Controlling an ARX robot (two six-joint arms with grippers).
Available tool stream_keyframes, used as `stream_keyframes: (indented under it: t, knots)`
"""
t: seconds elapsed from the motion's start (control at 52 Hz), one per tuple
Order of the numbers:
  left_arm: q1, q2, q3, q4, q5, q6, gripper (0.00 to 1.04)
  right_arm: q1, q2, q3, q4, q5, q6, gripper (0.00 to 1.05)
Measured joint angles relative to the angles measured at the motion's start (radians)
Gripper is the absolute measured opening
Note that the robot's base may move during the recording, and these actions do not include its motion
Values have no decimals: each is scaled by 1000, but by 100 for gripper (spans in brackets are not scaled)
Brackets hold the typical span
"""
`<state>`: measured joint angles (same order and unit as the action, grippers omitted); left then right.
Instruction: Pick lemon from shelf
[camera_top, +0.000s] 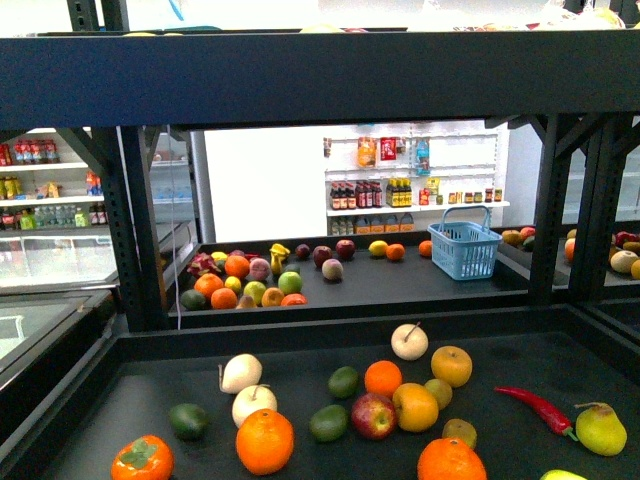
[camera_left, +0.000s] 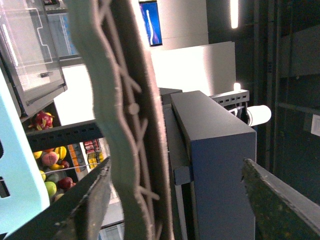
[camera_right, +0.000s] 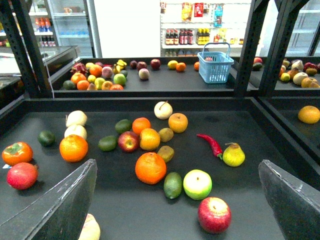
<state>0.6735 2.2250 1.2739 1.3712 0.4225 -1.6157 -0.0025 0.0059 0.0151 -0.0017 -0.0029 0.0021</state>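
Observation:
The shelf (camera_top: 140, 240) is a black metal rack with wide dark trays. On its far tray a small bright yellow round fruit, seemingly the lemon (camera_top: 378, 248), lies beside an orange (camera_top: 395, 252); the right wrist view shows the lemon (camera_right: 172, 64) near the blue basket (camera_right: 215, 65). My right gripper (camera_right: 175, 207) hangs open over the near tray (camera_right: 125, 210), above a red apple (camera_right: 214, 215), far short of the lemon. My left gripper (camera_left: 175, 200) is open, with a pale lattice-like strip (camera_left: 125, 125) close in front. Neither gripper shows in the front view.
The near tray holds oranges (camera_top: 265, 441), a persimmon (camera_top: 142, 459), limes, white fruits, a red chili (camera_top: 537, 406) and a yellow pear (camera_top: 600, 428). A fruit pile (camera_top: 245, 280) sits far left. Black uprights (camera_top: 550, 220) and an overhead beam (camera_top: 300, 80) frame the opening.

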Motion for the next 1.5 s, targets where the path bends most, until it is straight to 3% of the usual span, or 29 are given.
stream_keyframes:
  t: [0.077, 0.346, 0.48, 0.577, 0.692, 0.75, 0.826, 0.923, 0.98, 1.038, 1.096, 1.192, 1.249, 1.307, 1.403, 1.499]
  knots:
    - [3, -8, -7, -19, 2, 12, 98, 0, 0, 0, 0, 0, 0, 97]
    - [20, -134, -55, -174, 10, 89, 97, 0, 0, 0, 0, 0, 0, 97]
    - [40, -277, -107, -429, 35, 222, 97, 0, 0, 0, 0, 0, 0, 97]
    - [66, -454, -143, -798, -2, 478, 97, 0, 0, 0, 0, 0, 0, 97]
    - [84, -625, -187, -1076, -45, 736, 97, 0, 0, 0, 0, 0, 0, 97]
    - [78, -791, -247, -1258, -83, 967, 97, 0, 0, 0, 0, 0, 0, 97]
    - [48, -977, -322, -1395, -99, 1165, 97, 0, 0, 0, 0, 0, 0, 97]
    - [-7, -1193, -402, -1511, -84, 1293, 96, 0, 0, 0, 0, 0, 0, 97]
    - [-32, -1309, -490, -1406, 42, 1392, 87, 0, 0, 0, 0, 0, 0, 97]
    - [-120, -1482, -610, -1343, 60, 1485, 76, 0, 0, 0, 0, 0, 0, 97]
    - [-227, -1625, -698, -1386, -32, 1536, 67, 0, 0, 0, 0, -1, 0, 97]
    - [-519, -1868, -844, -1492, -315, 1578, 48, 0, 0, 0, 0, 2, 0, 97]
    - [-626, -1946, -894, -1483, -385, 1593, 38, 0, 0, 0, 0, 2, 0, 97]
    - [-656, -1994, -938, -1458, -407, 1597, 29, 0, 0, 0, 0, 2, 0, 97]
    - [-668, -2076, -1086, -1418, -422, 1601, 4, 0, -1, 0, 0, 0, 0, 97]
    - [-670, -2097, -1126, -1408, -422, 1604, 3, 0, -1, 0, 0, 0, 0, 97]
